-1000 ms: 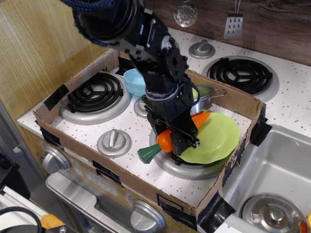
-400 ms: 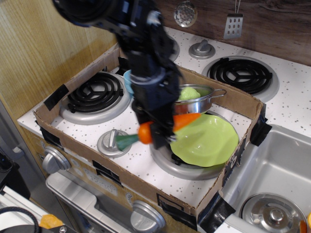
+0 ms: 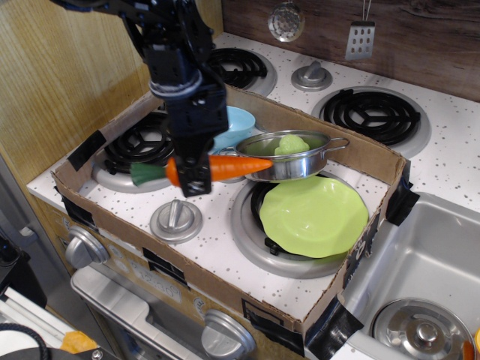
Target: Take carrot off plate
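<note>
Since a second ago the carrot [image 3: 217, 166] has left the plate [image 3: 315, 216]: it was lying over the plate's left rim, now it hangs in the air left of it, carried up and toward the left side of the boxed stove area. Jaws clamped on the carrot near its thick end, just right of the green stem; orange tip points right toward the steel pan [image 3: 289, 159], stem points left. Gripper [image 3: 193, 174] points straight down, fingers vertical, carrot held roughly level across them. Plate now bare, sitting on the front-right burner, near the right cardboard wall [image 3: 379, 225].

Step in hand: transport after the lift; carrot clear of the plate but not set down. Height above the stovetop can't be judged exactly. Next move likely calls for lowering onto a bare patch of speckled top, probably front-left near the knob [image 3: 175, 218], then opening the jaws; needs to avoid the knob, since a round carrot may roll off it.

Arm [image 3: 176, 52] comes in from the top-left corner, black links stacked nearly vertical over the left burner [image 3: 131, 150], wrist bent down. It partly hides the blue bowl [image 3: 232, 124] behind the carrot. Pan holds a pale green veg [image 3: 291, 144], untouched.
</note>
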Controlling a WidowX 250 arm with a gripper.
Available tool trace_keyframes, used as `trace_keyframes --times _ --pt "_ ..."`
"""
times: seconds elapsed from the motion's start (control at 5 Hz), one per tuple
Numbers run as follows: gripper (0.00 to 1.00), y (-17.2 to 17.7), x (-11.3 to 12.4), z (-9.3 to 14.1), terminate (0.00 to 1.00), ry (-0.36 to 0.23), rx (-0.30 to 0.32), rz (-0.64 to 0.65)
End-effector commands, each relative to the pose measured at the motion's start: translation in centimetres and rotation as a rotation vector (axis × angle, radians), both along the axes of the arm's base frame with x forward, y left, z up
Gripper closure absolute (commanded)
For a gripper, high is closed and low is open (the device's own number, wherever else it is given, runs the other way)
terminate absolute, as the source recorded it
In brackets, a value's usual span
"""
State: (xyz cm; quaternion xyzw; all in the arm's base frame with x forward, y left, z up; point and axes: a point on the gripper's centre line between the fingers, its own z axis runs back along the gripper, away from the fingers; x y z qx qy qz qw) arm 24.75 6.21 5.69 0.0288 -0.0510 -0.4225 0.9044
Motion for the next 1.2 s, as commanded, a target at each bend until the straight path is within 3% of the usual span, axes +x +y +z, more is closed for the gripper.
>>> trace_keyframes --times 0.0,0.2,0.6,0.8,1.0 --pt "1.00 1.2 1.3 0.1 0.00 -0.096 0.092 -0.478" --pt "1.00 1.7 1.2 -0.8 0.00 -0.117 0.059 -0.660" --pt "1.00 1.3 1.0 -2.3 0.00 -0.219 0.123 -0.886" --pt "1.00 0.5 0.7 -2.5 0.00 -0.278 0.240 -1.018" --pt "1.00 -0.1 0.8 -2.7 0.00 -0.293 0.242 -0.975"
